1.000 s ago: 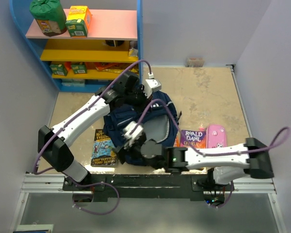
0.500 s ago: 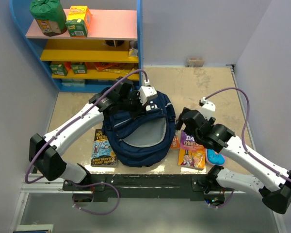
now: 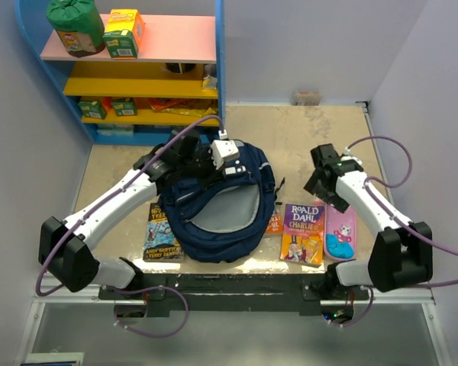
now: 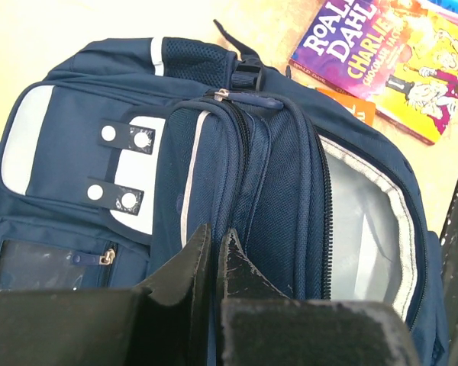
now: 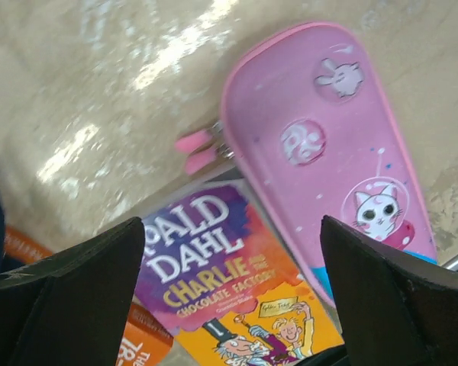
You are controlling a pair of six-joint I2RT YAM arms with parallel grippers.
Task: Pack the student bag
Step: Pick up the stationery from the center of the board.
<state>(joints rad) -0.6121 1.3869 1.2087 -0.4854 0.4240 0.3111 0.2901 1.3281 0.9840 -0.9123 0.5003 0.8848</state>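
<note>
The student bag (image 3: 214, 229), a navy backpack, lies flat in the middle of the table with its main compartment unzipped and the grey lining (image 3: 230, 207) showing. In the left wrist view the student bag (image 4: 76, 145) shows its white patch and light stripe. My left gripper (image 3: 212, 177) is shut on the bag's front pocket fabric (image 4: 212, 252) near its top. My right gripper (image 3: 328, 194) is open and empty, hovering over the Roald Dahl book (image 5: 229, 282) and the pink pencil case (image 5: 328, 145), which lie right of the bag.
The Roald Dahl book (image 3: 304, 232) and pencil case (image 3: 340, 225) lie at the front right, with an orange book (image 3: 273, 223) partly under the bag. Another book (image 3: 162, 232) lies left of the bag. A blue shelf unit (image 3: 137, 69) stands at the back left.
My right arm has swung off the bag and out to the right, over the pencil case. The bag has settled flat with its compartment open. My left gripper kept its hold and shifted slightly left.
</note>
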